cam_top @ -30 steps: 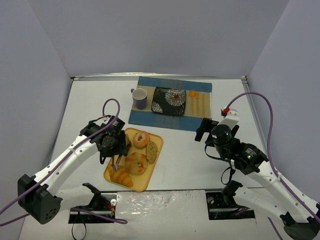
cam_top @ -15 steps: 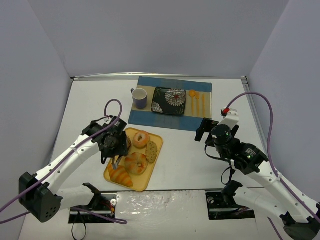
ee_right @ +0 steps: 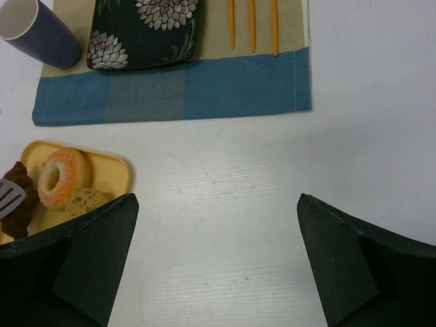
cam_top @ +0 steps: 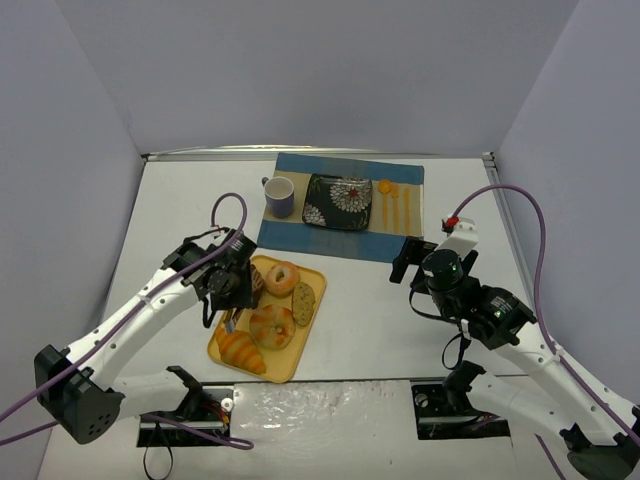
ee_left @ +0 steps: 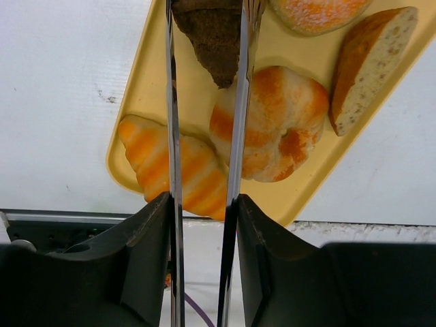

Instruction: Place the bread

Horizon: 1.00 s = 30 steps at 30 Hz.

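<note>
- Left wrist view: left end effector (ee_left: 203, 204) clenched on a pair of metal tongs (ee_left: 240, 102), with the dark brown bread (ee_left: 214, 41) seemingly pinched between the tong blades, over the far part of the yellow tray (ee_left: 136, 88).
- Step in hand, by judgement: securing the pick. Impossible to tell whether lifted off the tray yet.
- Next, probably: lift straight up with an even squeeze, then carry toward the flowered plate (cam_top: 338, 200) on the blue placemat (cam_top: 300, 238), the likely target.
- Crowded around the pick: glazed ring bread (ee_left: 272, 129) just beside the bread's tip, croissant (ee_left: 170, 163) near, sugared doughnut (ee_left: 317, 10) and speckled bread slice off to one side. Little room for any sideways drag.
- On the way: tray rim to clear, purple cup (cam_top: 279, 196) just beside the plate, orange utensils (ee_right: 252, 27) on its other side.
- Released and grasping nothing: right end effector (ee_right: 216, 204), over bare counter (ee_right: 225, 225), well apart from the tray.
</note>
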Each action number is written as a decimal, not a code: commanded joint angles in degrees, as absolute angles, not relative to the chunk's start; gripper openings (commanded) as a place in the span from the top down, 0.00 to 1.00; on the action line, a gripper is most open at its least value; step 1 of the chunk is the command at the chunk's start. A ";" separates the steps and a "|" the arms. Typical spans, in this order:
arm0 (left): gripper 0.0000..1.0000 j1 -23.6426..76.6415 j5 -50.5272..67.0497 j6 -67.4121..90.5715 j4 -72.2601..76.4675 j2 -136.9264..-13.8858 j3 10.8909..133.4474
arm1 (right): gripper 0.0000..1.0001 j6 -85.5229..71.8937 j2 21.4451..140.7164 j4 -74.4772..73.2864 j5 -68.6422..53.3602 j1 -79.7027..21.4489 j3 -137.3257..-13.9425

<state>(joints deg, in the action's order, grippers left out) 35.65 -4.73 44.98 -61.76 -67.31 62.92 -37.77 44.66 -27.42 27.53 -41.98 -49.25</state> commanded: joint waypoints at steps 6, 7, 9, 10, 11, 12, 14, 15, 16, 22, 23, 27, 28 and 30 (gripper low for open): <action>1.00 37.88 -9.06 40.39 -61.59 -64.30 77.97 | 0.00 -38.58 46.03 -24.87 29.16 -41.84 -50.08; 1.00 37.90 -8.01 39.41 -60.57 -65.98 79.37 | 0.00 -38.56 46.24 -24.87 29.43 -41.81 -50.28; 1.00 37.95 -5.92 37.37 -58.48 -69.56 82.25 | 0.00 -38.51 46.63 -24.87 29.98 -41.76 -50.68; 1.00 38.08 -5.19 36.25 -57.37 -71.13 83.86 | 0.00 -38.50 46.86 -24.87 30.17 -41.78 -50.96; 1.00 38.34 -4.90 35.00 -56.19 -72.51 85.66 | 0.00 -38.50 47.13 -24.87 30.24 -41.84 -51.34; 1.00 38.71 -4.53 33.66 -55.00 -75.39 86.78 | 0.00 -38.50 47.42 -24.87 30.39 -41.84 -51.56; 1.00 39.16 -3.99 32.32 -53.95 -80.30 91.06 | 0.00 -38.41 47.68 -24.87 30.37 -41.79 -52.17; 1.00 39.47 -3.82 31.09 -53.34 -82.29 94.06 | 0.00 -38.36 47.68 -24.87 30.59 -41.79 -52.43; 1.00 39.72 -3.78 29.61 -52.84 -85.09 97.45 | 0.00 -38.32 47.64 -24.90 30.81 -41.84 -52.66; 1.00 39.99 -5.92 24.12 -54.26 -102.16 115.83 | 0.00 -38.55 46.89 -26.00 31.33 -41.76 -54.05; 1.00 39.99 -6.46 23.39 -54.84 -106.22 119.37 | 0.00 -38.66 46.77 -26.66 31.58 -41.75 -54.50; 1.00 39.84 -7.12 20.89 -56.71 -117.41 133.79 | 0.00 -39.05 45.79 -28.64 31.92 -41.75 -55.91; 1.00 39.69 -7.12 20.58 -57.21 -120.17 136.91 | 0.00 -39.13 45.56 -29.07 31.96 -41.75 -56.18; 1.00 39.11 -7.12 20.13 -57.92 -126.20 141.51 | 0.00 -39.20 45.18 -30.23 32.17 -41.75 -56.60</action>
<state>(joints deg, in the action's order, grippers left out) 39.96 -5.46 23.76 -57.34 -119.66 130.68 -38.15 46.26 -29.04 29.15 -41.98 -53.15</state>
